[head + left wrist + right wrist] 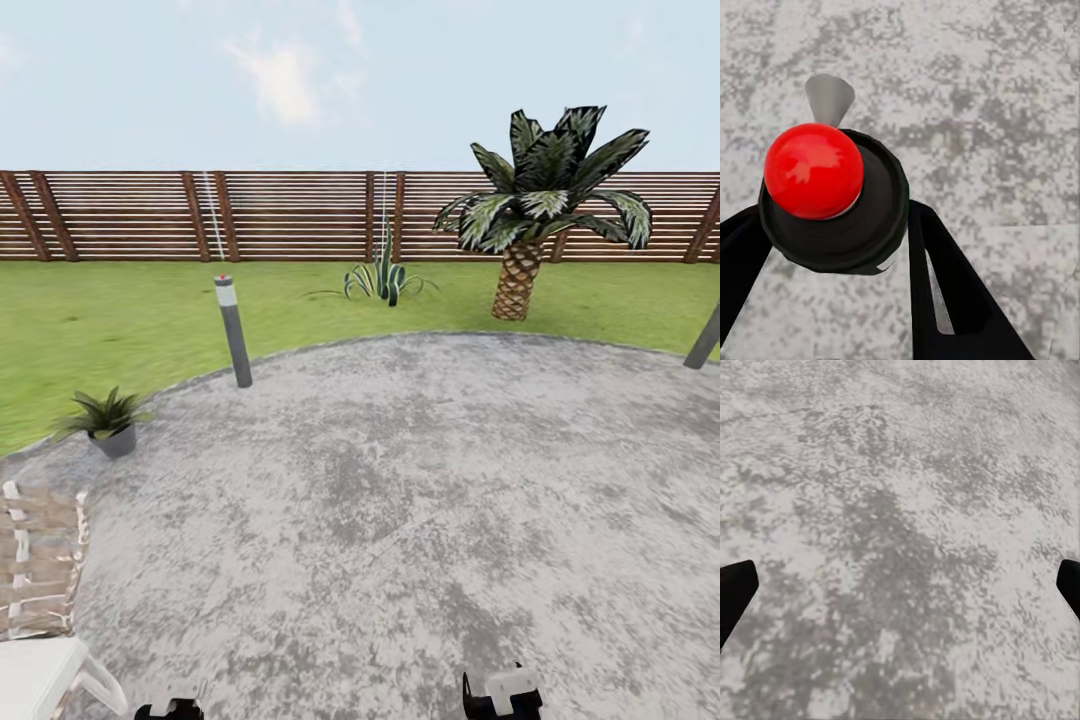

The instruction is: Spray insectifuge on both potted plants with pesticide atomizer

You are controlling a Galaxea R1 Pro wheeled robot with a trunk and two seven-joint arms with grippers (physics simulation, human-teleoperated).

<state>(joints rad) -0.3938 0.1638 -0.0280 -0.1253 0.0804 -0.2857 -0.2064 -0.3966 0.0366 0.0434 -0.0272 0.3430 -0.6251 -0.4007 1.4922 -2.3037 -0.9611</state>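
A round grey stone patio [400, 500] spreads before lawn [120, 310] and slatted fence [290, 215]. One potted plant [108, 420] sits at the patio's left edge. The left tool [832, 225] is clamped on the pesticide atomizer [832, 202]; the right tool [900, 585] is spread apart.

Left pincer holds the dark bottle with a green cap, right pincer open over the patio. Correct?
Not quite: the cap is red, not green, as the left wrist view shows. The rest stands: the left pincer holds the dark bottle, and the right pincer is open over the patio.
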